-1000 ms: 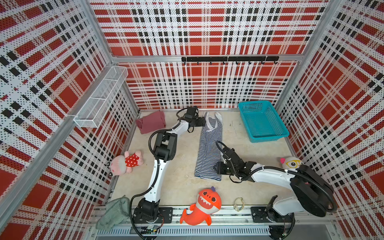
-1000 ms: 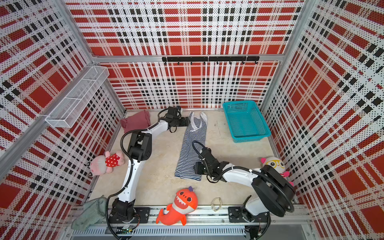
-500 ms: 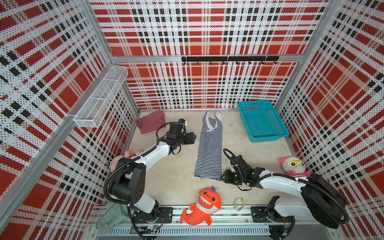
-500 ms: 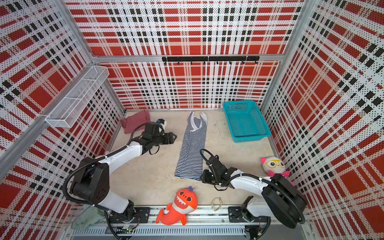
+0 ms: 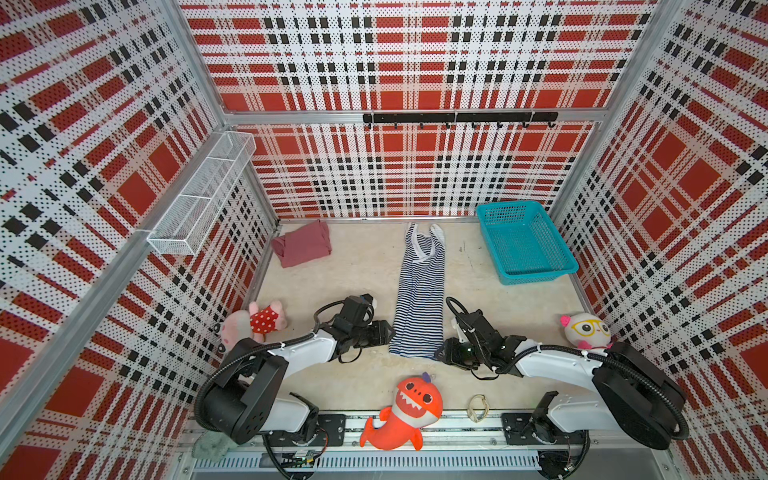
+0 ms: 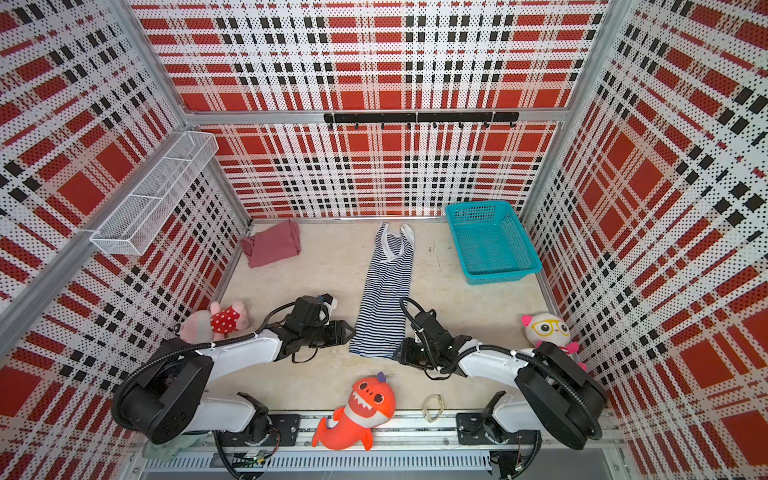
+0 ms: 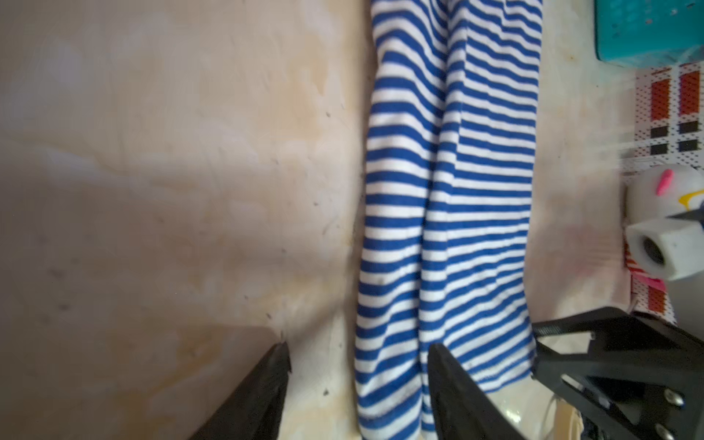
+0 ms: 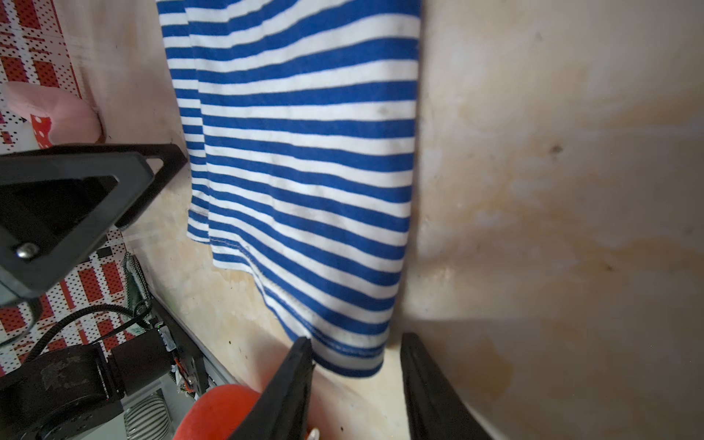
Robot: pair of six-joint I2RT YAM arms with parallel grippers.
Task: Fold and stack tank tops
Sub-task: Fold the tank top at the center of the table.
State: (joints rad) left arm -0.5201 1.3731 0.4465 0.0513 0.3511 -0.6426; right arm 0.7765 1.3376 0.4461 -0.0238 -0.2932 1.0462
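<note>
One long, limp striped tank top (image 5: 419, 303)

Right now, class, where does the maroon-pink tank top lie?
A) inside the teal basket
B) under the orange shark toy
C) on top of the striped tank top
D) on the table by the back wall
D: the maroon-pink tank top lies on the table by the back wall, apart from the striped tank top.

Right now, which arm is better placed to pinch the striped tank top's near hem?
Right, narrowly. The striped tank top has its hem corner squarely inside the open right claw. The left claw straddles the hem too, but one finger lies over the cloth.
</note>
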